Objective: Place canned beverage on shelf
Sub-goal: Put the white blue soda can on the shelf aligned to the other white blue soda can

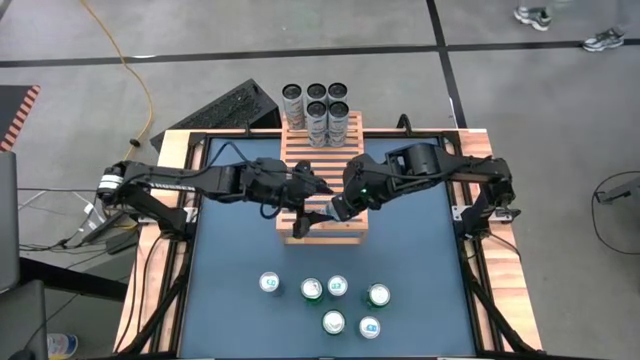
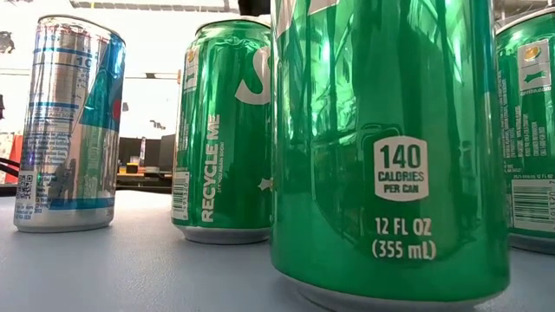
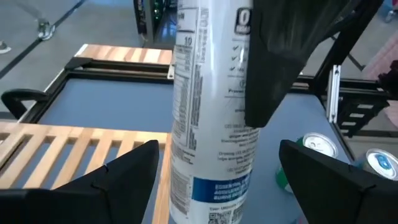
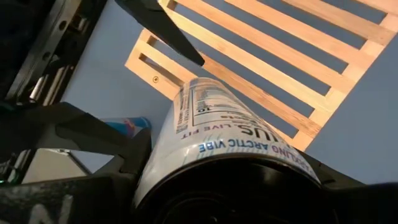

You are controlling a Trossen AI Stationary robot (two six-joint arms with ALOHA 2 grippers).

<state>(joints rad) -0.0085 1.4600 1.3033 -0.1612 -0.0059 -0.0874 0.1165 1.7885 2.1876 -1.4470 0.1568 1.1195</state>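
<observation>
Can (image 4: 217, 134) label reads "ARCTIC VIBE", "LIVE FIT".

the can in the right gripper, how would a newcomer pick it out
Find the wooden slatted shelf mid-table. At its near edge the right gripper holds a tall slim white can, the left gripper open around it. Unlike the six cans standing on the blue table, it is gripped.

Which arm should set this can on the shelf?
Left. The right gripper grips the white slim can over the shelf; the left gripper is open around it, to take it over.
</observation>
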